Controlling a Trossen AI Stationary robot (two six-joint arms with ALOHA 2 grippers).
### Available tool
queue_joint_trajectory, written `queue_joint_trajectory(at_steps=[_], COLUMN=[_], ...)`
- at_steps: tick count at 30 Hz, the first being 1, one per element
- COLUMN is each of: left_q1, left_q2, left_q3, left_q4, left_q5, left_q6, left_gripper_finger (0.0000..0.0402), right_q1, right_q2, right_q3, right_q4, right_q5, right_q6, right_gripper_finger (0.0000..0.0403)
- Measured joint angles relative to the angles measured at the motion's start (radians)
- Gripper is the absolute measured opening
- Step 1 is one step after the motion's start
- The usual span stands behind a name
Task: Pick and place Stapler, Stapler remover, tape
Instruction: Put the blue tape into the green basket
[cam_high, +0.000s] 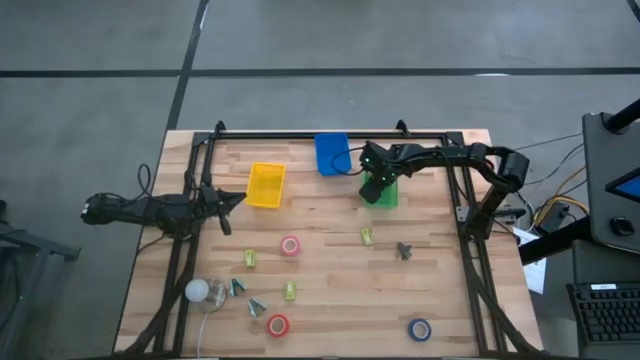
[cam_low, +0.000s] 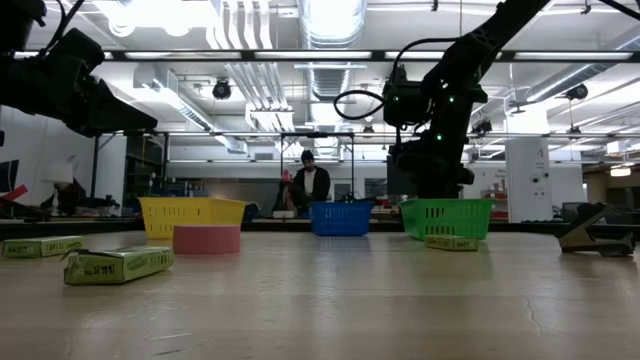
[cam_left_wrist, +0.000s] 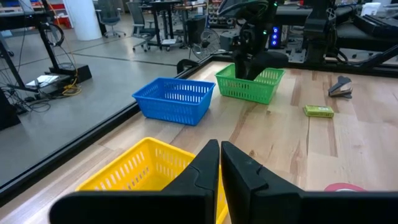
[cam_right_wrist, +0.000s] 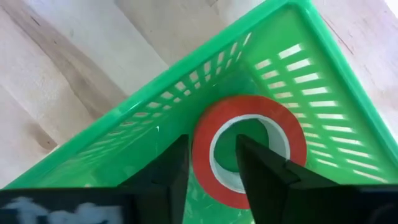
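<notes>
From high above, the right claw (cam_high: 374, 188) is hanging over the green basket (cam_high: 386, 194) at the back of the bench (cam_high: 330, 270), and the left claw (cam_high: 232, 197) is waiting beside the yellow basket (cam_high: 266, 184). A red tape roll (cam_high: 290, 245), another red tape roll (cam_high: 278, 324) and a blue tape roll (cam_high: 419, 329) are lying out on the bench. From the low camera, the right arm is reaching down into the green basket. Past the left wrist, the left claw's fingers (cam_left_wrist: 202, 174) are pressing together with nothing between them. Past the right wrist, a red tape ring (cam_right_wrist: 249, 149) is lying flat in the green basket, and the right claw's fingers (cam_right_wrist: 169, 171) are standing apart, one outside the ring's rim and one over its hole.
</notes>
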Motion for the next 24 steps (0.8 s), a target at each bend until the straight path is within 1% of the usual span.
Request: queue_joint_trajectory(at_steps=[5, 10, 14, 24], left_q1=[0.0, 0.0, 0.0, 0.0], left_q2=[0.0, 0.0, 0.0, 0.0], left_q3=[0.0, 0.0, 0.0, 0.0], left_q4=[0.0, 0.0, 0.0, 0.0], left_q5=[0.0, 0.0, 0.0, 0.0], left_q6=[0.0, 0.0, 0.0, 0.0], left_gripper_finger=[0.0021, 0.0021, 0.0021, 0.0021], right_q1=[0.0, 0.0, 0.0, 0.0], right_q2=[0.0, -0.002, -0.007, -0.097], right_q3=[0.0, 0.0, 0.0, 0.0], right_q4=[-0.011, -0.024, -0.042, -0.062], right_q5=[-0.008, -0.064, -0.094, -0.091], right_q6=[0.011, 0.014, 0.015, 0.023], right_gripper_finger=[0.0175, 0.0197, 0.0204, 0.0205])
